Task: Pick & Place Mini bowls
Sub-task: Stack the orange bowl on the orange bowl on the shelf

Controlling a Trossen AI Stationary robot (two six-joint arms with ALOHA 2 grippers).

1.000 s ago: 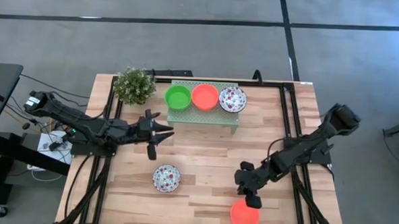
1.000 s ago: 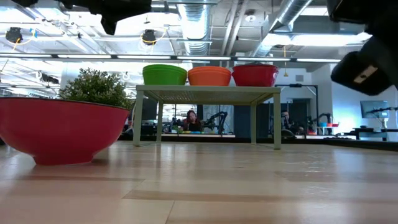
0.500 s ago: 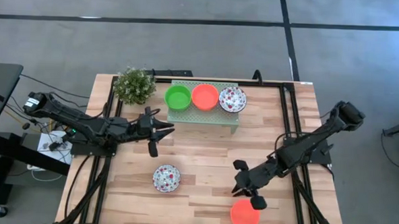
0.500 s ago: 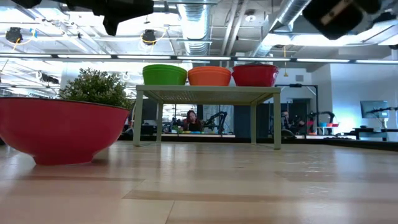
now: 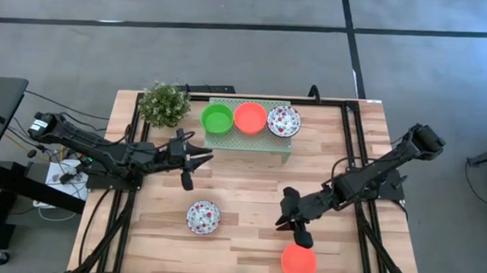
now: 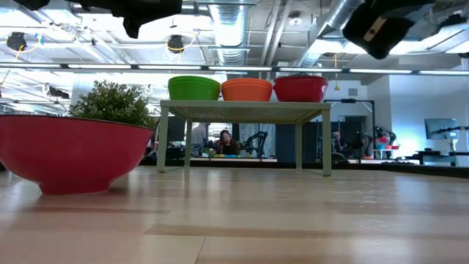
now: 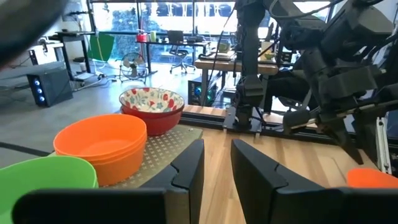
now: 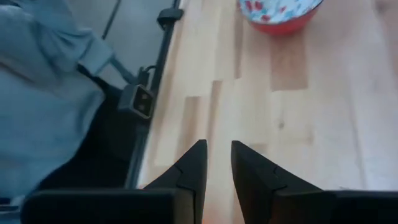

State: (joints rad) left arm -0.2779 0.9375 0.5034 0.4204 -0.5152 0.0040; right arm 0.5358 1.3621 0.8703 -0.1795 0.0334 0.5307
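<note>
Three mini bowls stand in a row on the pale green stand (image 5: 248, 135): a green bowl (image 5: 217, 119), an orange bowl (image 5: 250, 118) and a floral bowl (image 5: 284, 121). A second floral bowl (image 5: 203, 217) and a second orange bowl (image 5: 298, 261) rest on their bases on the table. My right gripper (image 5: 282, 222) hangs open above the table, just far-left of that orange bowl, its fingers (image 8: 189, 163) empty. My left gripper (image 5: 208, 158) stands open and empty, level, beside the stand's near left corner.
A small bushy plant (image 5: 163, 104) stands at the stand's left. Black rails (image 5: 354, 149) run along the table's left and right sides. Bare wood (image 5: 249, 186) lies between the stand and the two loose bowls.
My right gripper has risen from just above the orange bowl near the front edge and drawn away toward the table's left and far side. The orange bowl stays where it was on the table.
</note>
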